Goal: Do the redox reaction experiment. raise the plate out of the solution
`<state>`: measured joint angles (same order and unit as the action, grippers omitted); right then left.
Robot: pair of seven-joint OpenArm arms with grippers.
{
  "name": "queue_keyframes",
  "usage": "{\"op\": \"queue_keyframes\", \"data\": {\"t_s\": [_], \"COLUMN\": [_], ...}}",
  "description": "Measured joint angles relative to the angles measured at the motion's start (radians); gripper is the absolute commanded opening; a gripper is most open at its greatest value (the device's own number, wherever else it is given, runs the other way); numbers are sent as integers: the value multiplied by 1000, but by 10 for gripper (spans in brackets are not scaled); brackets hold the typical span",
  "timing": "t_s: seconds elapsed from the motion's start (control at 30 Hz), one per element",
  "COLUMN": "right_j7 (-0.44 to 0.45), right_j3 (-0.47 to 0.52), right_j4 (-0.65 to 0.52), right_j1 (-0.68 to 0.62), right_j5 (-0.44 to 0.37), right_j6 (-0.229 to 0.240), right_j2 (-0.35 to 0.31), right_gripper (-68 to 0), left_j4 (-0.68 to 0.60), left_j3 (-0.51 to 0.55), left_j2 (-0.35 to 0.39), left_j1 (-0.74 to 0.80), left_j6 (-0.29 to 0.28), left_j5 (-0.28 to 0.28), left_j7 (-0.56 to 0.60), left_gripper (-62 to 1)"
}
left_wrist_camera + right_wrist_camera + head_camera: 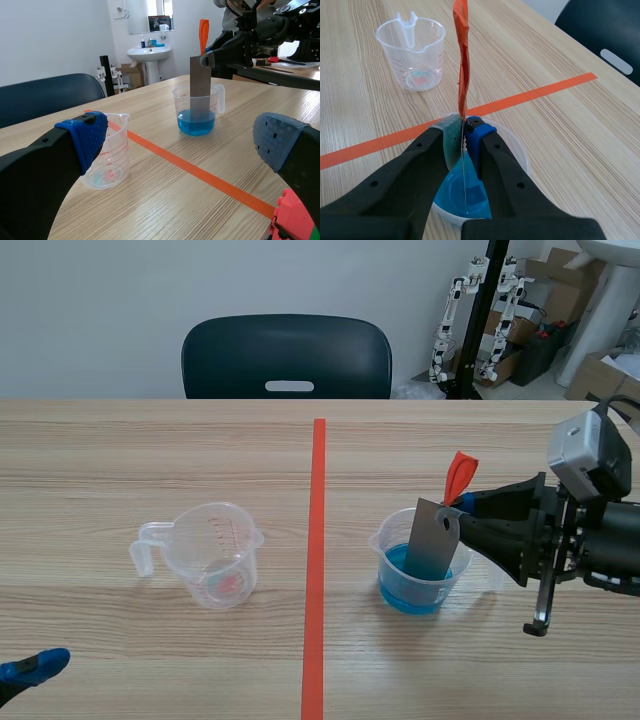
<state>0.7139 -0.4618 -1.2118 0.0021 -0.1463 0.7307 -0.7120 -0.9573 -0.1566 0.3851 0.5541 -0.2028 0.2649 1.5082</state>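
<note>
Wooden table [150, 470] carries two clear measuring cups: the left cup [215, 555], and the right cup [420, 565] holding blue solution [412, 592]. One grey plate [432, 540] stands upright with its lower end in the solution. Its top is pinched between the right gripper's [464, 125] closed fingers, and one orange tag [461, 55] rises above them. The left gripper [180, 137] gapes wide, holding nothing.

Robotics lab room: wooden table [150, 455], dark chair [286, 355] at its far edge, washbasin [149, 51], cardboard boxes [557, 275], spare robot parts [450, 315] behind.
</note>
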Motion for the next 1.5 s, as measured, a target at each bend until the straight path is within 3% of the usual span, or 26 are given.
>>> {"op": "queue_keyframes", "data": {"t_s": [1.0, 1.13, 1.33, 1.5], "right_j7": [3, 3, 3, -9], "right_j3": [0, 0, 0, 0], "right_j4": [0, 0, -2, -63], "right_j1": [0, 0, 0, 0], "right_j5": [0, 0, -4, -63], "right_j6": [0, 0, 0, 3], "right_j2": [0, 0, -1, -49], "right_gripper": [-669, -669, -669, -669], "left_j4": [0, 0, 0, 0], "left_j3": [0, 0, -1, -1], "left_j2": [1, 46, 200, 354], "left_j1": [3, 38, 128, 147], "left_j6": [0, 0, 0, -3], "left_j5": [-10, -22, -158, -233], "left_j7": [0, 0, 0, 0], "left_gripper": [2, -3, -204, -293]}}
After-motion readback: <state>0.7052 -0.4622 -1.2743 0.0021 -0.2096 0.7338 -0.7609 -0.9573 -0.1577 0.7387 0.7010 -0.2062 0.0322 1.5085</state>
